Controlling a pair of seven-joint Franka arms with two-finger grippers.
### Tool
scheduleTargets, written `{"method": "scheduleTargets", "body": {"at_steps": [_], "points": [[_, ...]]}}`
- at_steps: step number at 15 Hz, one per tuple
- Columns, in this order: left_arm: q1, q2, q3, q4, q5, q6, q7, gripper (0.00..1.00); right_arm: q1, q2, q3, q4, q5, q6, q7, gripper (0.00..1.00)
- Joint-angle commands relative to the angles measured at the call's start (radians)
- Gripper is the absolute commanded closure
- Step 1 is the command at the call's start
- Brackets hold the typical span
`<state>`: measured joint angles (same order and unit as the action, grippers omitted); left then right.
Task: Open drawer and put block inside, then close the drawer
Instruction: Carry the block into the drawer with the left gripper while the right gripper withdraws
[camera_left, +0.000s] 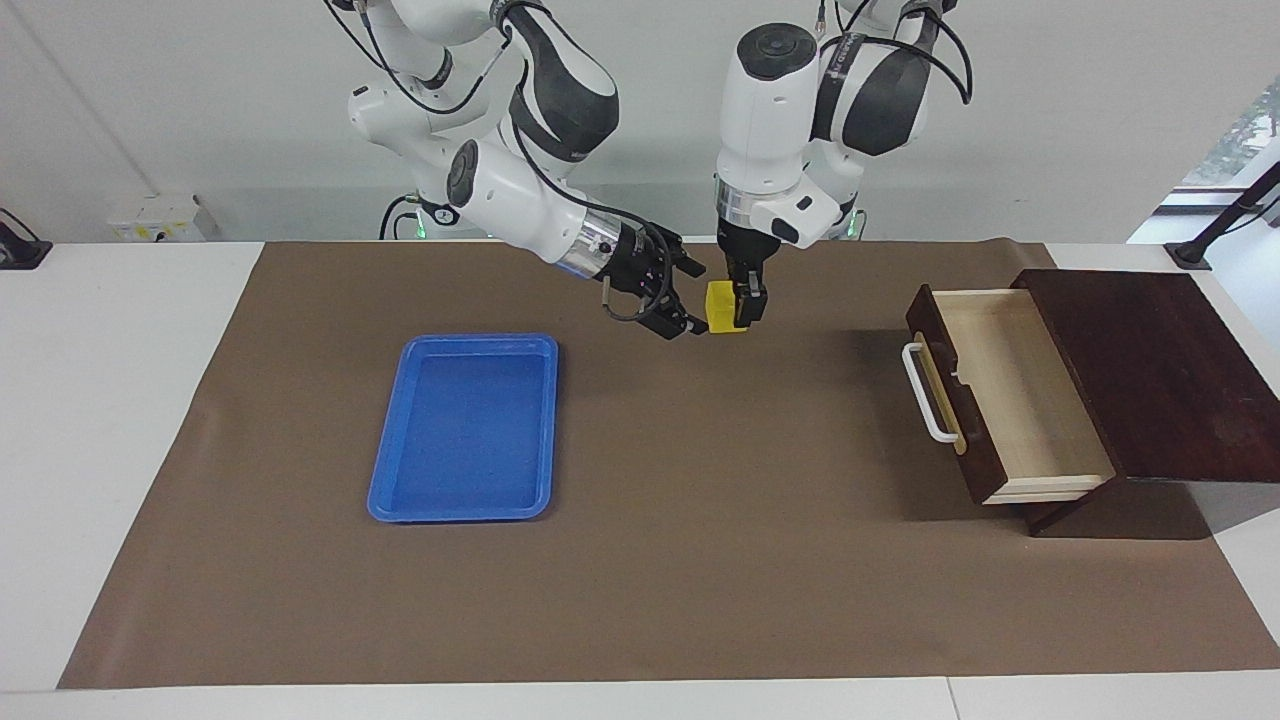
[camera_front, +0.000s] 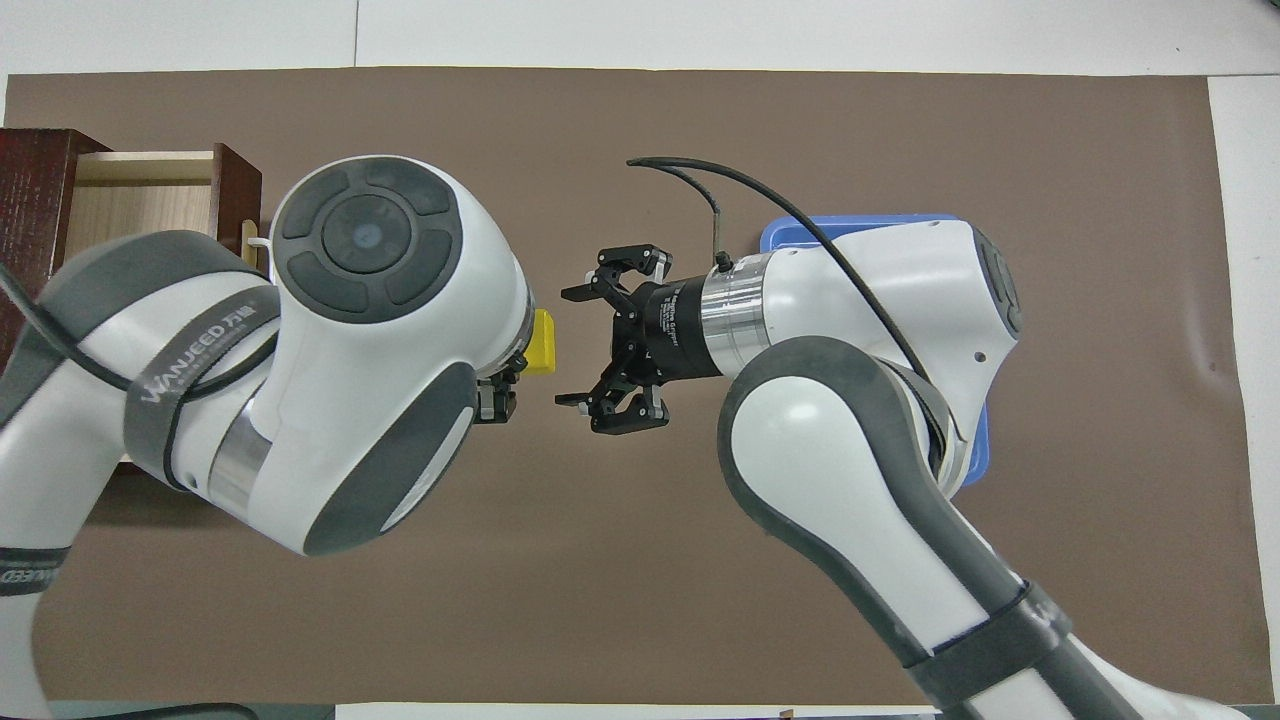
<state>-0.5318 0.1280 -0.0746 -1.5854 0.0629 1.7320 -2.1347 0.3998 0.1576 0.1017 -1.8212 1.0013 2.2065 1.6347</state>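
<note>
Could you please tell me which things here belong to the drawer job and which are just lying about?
Job: yellow block, held by left gripper; open drawer; right gripper, open beside the block.
Lying about: blue tray.

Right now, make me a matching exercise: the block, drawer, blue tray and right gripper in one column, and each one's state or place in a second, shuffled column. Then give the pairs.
Things:
1. block
2. drawer
3. blue tray
4. right gripper

States or places:
A. pulled open, nothing visible inside
B. open, beside the block, holding nothing
C. held above the mat in the shut left gripper
D. lying flat on the mat toward the right arm's end of the table

Pairs: 1-C, 2-A, 3-D, 4-B
</note>
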Motion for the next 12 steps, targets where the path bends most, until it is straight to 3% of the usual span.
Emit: {"method": "scheduleTargets", "body": {"at_steps": [1, 4, 6, 12], "points": [[0.079, -0.037, -0.001, -0.002, 0.005, -0.04, 0.094, 1.0, -0.093, -0.007, 0.0, 0.04, -0.013, -0.103, 0.01, 0.0], [0.198, -0.042, 0.001, -0.002, 0.006, -0.052, 0.224, 1.0, -0.234, -0.02, 0.0, 0.107, -0.191, -0.241, -0.016, 0.0], [0.28, -0.041, 0.001, -0.004, 0.006, -0.049, 0.323, 1.0, -0.317, -0.023, -0.002, 0.15, -0.289, -0.344, -0.134, 0.0], [0.528, -0.034, 0.001, -0.007, 0.006, -0.017, 0.66, 1.0, -0.467, -0.087, -0.002, 0.198, -0.663, -0.626, -0.898, 0.0]]}}
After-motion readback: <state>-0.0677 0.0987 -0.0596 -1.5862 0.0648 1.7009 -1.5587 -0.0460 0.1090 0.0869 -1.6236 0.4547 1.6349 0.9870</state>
